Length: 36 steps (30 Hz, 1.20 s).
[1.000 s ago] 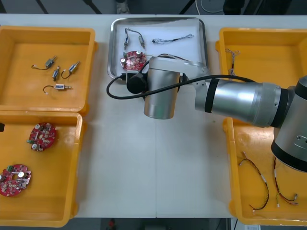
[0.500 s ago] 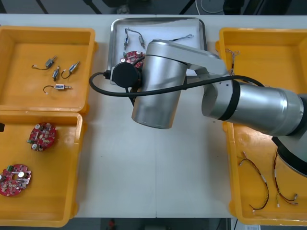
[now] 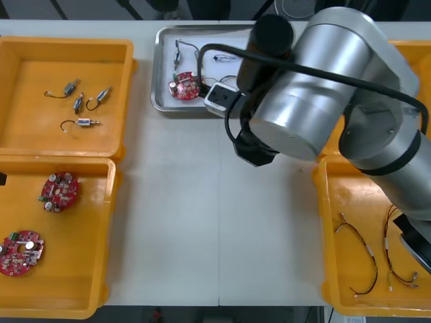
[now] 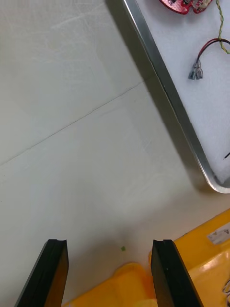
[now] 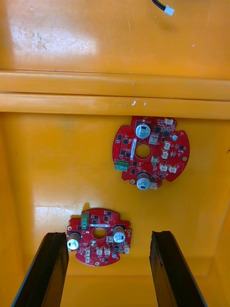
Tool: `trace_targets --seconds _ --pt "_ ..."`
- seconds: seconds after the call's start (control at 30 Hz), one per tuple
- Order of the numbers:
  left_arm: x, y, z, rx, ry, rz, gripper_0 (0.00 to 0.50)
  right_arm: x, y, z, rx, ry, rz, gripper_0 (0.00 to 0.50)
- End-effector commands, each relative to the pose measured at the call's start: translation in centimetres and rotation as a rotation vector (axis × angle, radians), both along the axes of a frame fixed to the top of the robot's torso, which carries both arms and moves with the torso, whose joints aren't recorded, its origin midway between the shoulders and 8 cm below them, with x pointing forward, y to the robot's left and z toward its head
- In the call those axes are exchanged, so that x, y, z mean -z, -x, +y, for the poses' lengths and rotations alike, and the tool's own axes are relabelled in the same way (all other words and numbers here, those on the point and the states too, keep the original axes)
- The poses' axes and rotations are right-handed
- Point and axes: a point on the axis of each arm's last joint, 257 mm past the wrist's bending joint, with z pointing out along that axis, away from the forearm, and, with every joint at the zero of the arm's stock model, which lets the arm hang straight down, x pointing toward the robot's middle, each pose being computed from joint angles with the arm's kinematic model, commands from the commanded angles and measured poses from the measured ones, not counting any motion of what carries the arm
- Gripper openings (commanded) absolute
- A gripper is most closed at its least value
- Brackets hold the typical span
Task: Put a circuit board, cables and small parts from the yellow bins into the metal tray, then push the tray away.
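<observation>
Right gripper [image 4: 109, 247] is spread wide with nothing in it; it hangs over bare table [image 4: 72, 144], just off the rim of the metal tray [image 4: 163, 76], with the corner of a yellow bin [image 4: 211, 268] right by its fingertips. In the front view the right arm [image 3: 316, 87] covers the tray's right side. One circuit board [image 3: 186, 87] lies inside the tray near its left front corner; small metal parts [image 3: 180, 50] sit at the far end, and a red and yellow cable [image 4: 211, 45] rests on the white inside, close to the rim. Left gripper [image 5: 109, 237] is released too, empty, over the near left bin [image 5: 38, 158]; one spare board [image 5: 99, 236] lies between its fingers and a second spare board [image 5: 151, 154] lies farther out, not touching the first.
</observation>
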Motion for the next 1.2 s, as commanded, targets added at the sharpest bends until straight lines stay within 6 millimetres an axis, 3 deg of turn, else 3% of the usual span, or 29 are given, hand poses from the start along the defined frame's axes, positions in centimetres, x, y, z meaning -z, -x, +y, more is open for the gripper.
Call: trace_targets --seconds 0.03,0.3,0.47,0.83,1.2 --pt "0.4 0.3 -0.4 0.034 -0.022 -0.001 0.500 -1.6 0.7 -1.9 0.158 -0.192 -0.014 0.500" --pt "0.4 0.3 -0.4 0.034 -0.022 -0.001 0.500 -1.9 1.7 -5.1 0.333 -0.363 -0.011 0.500" --pt "0.4 0.3 -0.4 0.034 -0.022 -0.001 0.500 -0.9 2.7 -8.9 0.449 -0.404 -0.010 0.500" --pt "0.4 0.3 -0.4 0.034 -0.022 -0.001 0.500 0.5 4.8 -19.6 0.701 -0.462 -0.021 0.500" --pt "0.4 0.3 -0.4 0.034 -0.022 -0.001 0.500 0.8 7.8 -27.7 0.893 -0.523 -0.011 0.500"
